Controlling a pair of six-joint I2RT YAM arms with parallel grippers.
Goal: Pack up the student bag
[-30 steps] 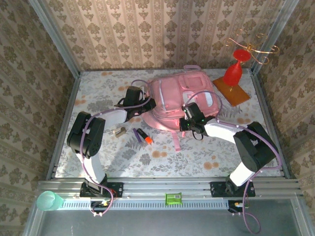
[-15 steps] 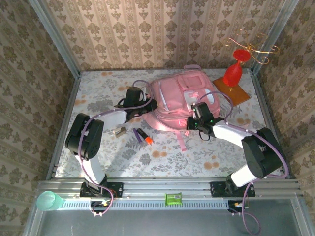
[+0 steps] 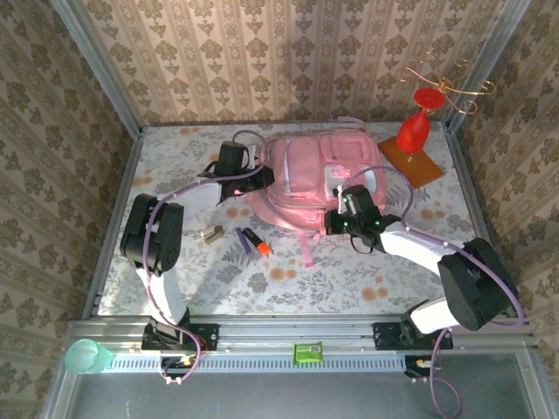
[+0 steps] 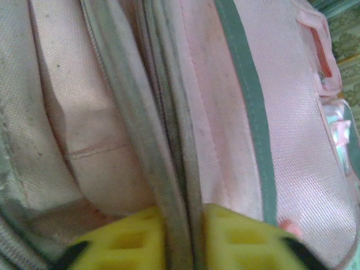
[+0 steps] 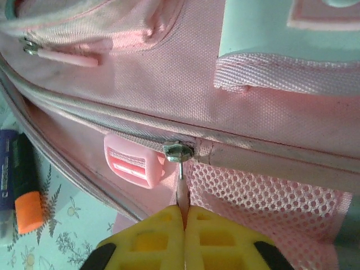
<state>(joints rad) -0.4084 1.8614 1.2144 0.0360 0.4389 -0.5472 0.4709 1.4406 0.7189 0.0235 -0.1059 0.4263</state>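
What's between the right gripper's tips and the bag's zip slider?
A thin metal pull tab hanging from the slider, pinched by the right gripper; right wrist view.

The student bag (image 3: 319,179) is soft woven cloth, matt pink, its weave coarse up close and its grey piping dull and grubby. The mesh pocket (image 5: 264,208) is open pink netting, rough-looking. The zip pull (image 5: 180,179) is bright bare metal, and the buckle (image 5: 128,164) beside it is smooth, faintly glossy pink plastic. The right tool (image 5: 184,222) and the left tool (image 4: 184,225) carry matt yellow moulded pads. The tabletop (image 3: 288,284) wears a flat floral print.
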